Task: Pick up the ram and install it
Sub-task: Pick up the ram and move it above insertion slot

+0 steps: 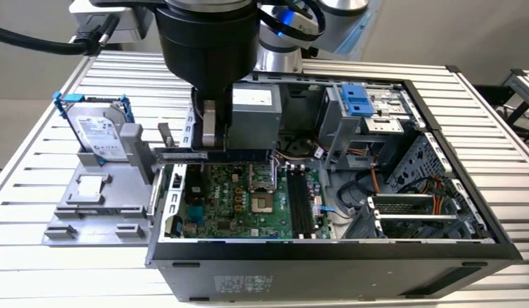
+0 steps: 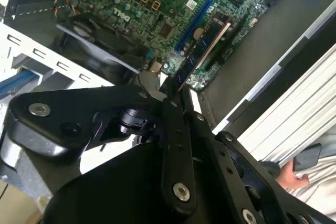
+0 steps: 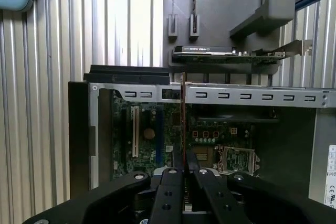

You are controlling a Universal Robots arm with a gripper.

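Above the motherboard (image 1: 238, 199), close to the wall of the open computer case (image 1: 333, 249) on the exterior view's left, the gripper (image 1: 215, 146) hangs with the ram (image 1: 221, 154) in it.

Fingers: clamped on the ram. In the first wrist view the two fingertips (image 3: 170, 174) close onto the stick, which shows edge-on as a thin line (image 3: 182, 124). It runs out from the gripper (image 3: 184, 169), across the case's slotted metal rail (image 3: 252, 97) and toward the grey fixture tray (image 3: 210, 14). In the second wrist view the ram (image 2: 207, 43) reaches out from the fingertips over the board, clear of it and seated in nothing.

Key relation, ram axis against socket axis:
- In the exterior view the ram reads as a dark blue strip lying left to right.
- The long black memory slots (image 1: 301, 205) run near to far, and sit off toward the exterior view's right of the gripper, apart from it.
- The ram lies roughly parallel to the blue expansion slot (image 2: 202, 11).

Judgement: the ram's long axis is crosswise to the memory slots, and the stick is not over them. The pick-up looks done; the install is not.
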